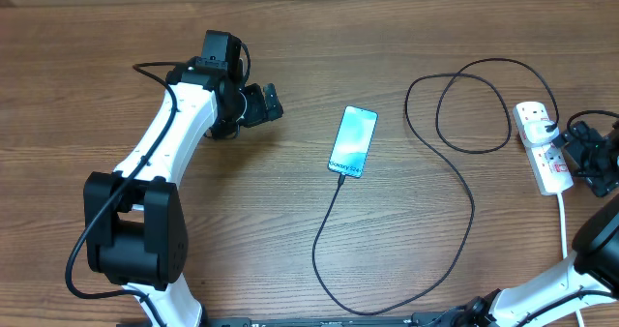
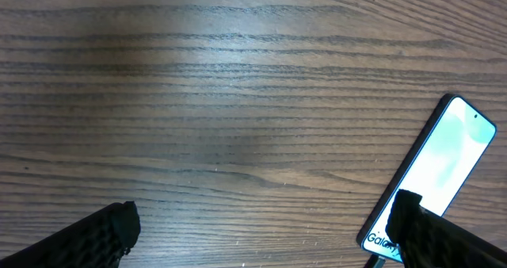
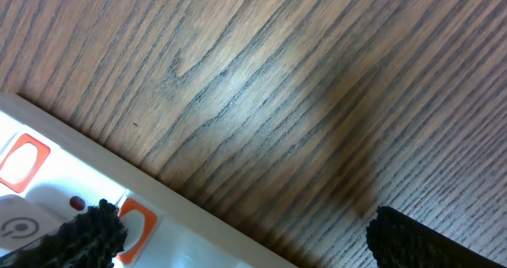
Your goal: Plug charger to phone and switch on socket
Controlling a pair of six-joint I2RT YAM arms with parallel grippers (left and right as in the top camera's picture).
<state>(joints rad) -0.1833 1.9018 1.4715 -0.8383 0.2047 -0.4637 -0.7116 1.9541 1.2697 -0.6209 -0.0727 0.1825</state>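
The phone (image 1: 353,141) lies screen-up in the middle of the surface (image 1: 290,240). The charger (image 1: 471,221) runs from the phone's near end in a wide loop to the right and up to the socket (image 1: 544,145) at the right edge. Its plug (image 1: 547,127) sits in the middle of the strip. The connector tip (image 1: 340,175) touches the phone's near edge; whether it is fully seated cannot be told. The step in hand therefore looks to be the switch.

The right pincer (image 1: 580,155) hovers just beside the socket, fingers wide apart and holding nothing. The left pincer (image 1: 264,105), likewise apart and empty, sits left of the phone. In the right wrist view one finger (image 3: 83,232) hangs by a red switch (image 3: 139,220).

It is best to bring the fingers together first, or to use a single fingertip. Press straight down on the rocker for the plug's outlet, without dragging the strip or the cable.
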